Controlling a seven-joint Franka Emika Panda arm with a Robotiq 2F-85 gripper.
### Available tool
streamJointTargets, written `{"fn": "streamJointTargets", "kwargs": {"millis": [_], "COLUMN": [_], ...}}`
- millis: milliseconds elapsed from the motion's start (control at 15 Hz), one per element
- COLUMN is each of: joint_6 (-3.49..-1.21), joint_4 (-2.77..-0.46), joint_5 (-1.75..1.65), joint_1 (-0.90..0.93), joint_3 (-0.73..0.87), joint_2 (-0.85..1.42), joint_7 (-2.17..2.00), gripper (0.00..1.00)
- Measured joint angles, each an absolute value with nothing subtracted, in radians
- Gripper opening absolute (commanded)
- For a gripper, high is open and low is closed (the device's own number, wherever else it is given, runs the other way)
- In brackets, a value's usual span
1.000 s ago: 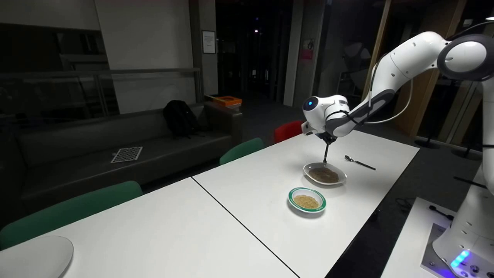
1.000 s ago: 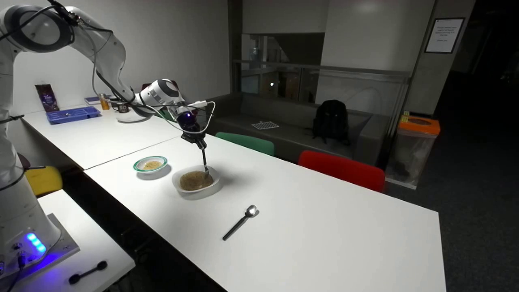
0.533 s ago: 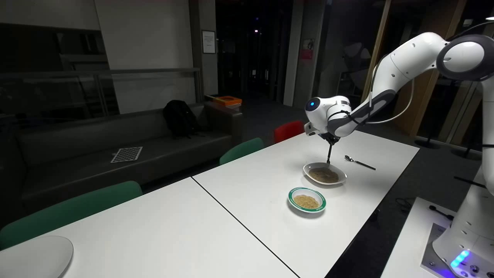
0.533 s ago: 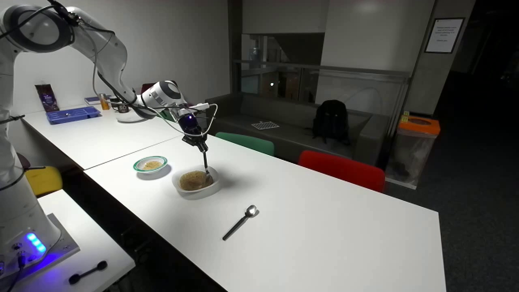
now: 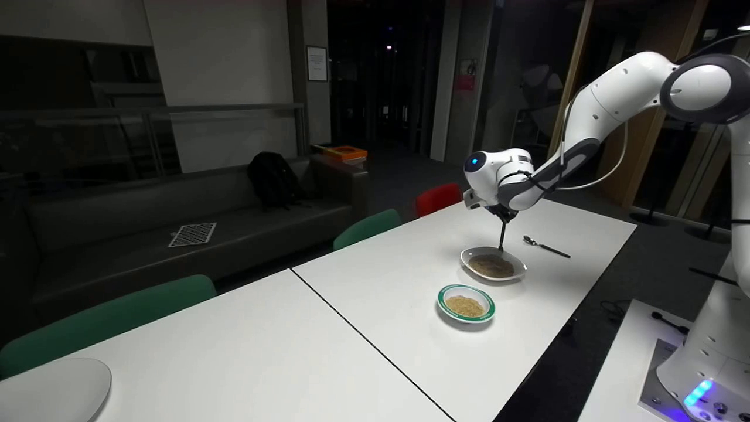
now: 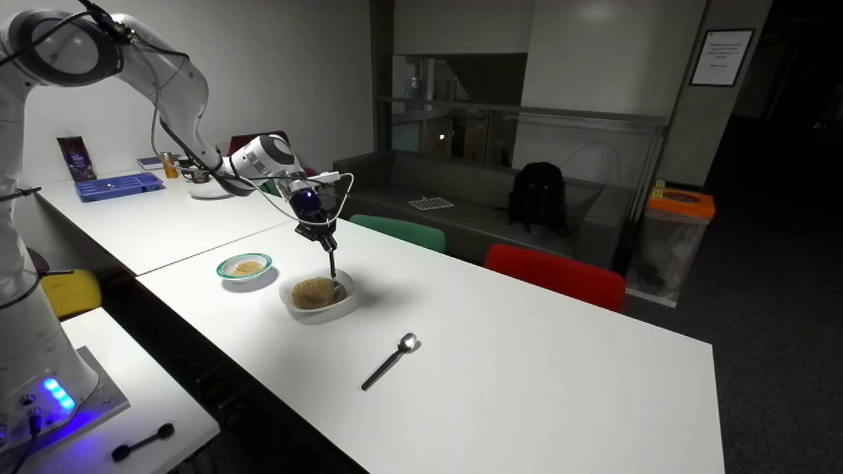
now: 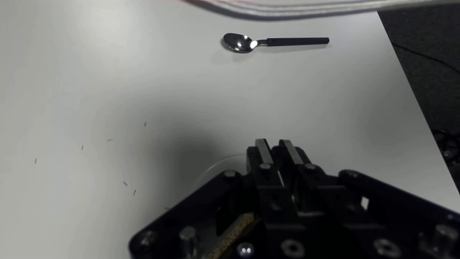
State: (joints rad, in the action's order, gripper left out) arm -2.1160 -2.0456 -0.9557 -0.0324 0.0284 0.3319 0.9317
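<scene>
Pointing downward below the gripper [image 6: 328,246], a black-handled utensil [image 6: 332,263] is held nearly upright, its handle clamped between fingers that are closed upon it. Its metal head [image 6: 337,289] (the exact shape of which cannot be made out) is seen inside a white bowl [image 6: 285,293], on the side away from a green-rimmed bowl [image 5: 442,299] and at the edge of the brown grains [image 6: 312,293] gathered there. The white bowl is thus placed beneath the gripper, with the exposed length of the utensil between the fingertips and its contents; in the wrist view its rim is partly covered by the gripper. Near the white bowl, and apart from it on the white table [image 6: 500,395], the green-rimmed bowl is set, with pale yellow grains [image 5: 465,306] spread in it. On the opposite side, a spoon [image 7: 276,42] with a black handle is laid flat, well apart from the fingertips. A few slender specks [image 7: 110,140] are scattered on the table in the wrist view. Beyond the table's edge, a green chair [image 6: 398,232] and a red chair [image 6: 554,273] are placed, and behind them a black backpack [image 6: 539,197] is propped on a dark sofa [image 6: 461,181], by whose end an orange-lidded bin [image 6: 666,243] is stood.
</scene>
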Motion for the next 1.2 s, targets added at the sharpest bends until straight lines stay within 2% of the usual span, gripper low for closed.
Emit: {"fn": "streamJointTargets", "kwargs": {"millis": [1200], "joint_6": [-2.120], "joint_4": [-2.044], "joint_5": [-0.952], "joint_1": [-0.026], "joint_3": [-0.014], "joint_2": [0.333], "joint_7": [0.932], "gripper": [0.03]}}
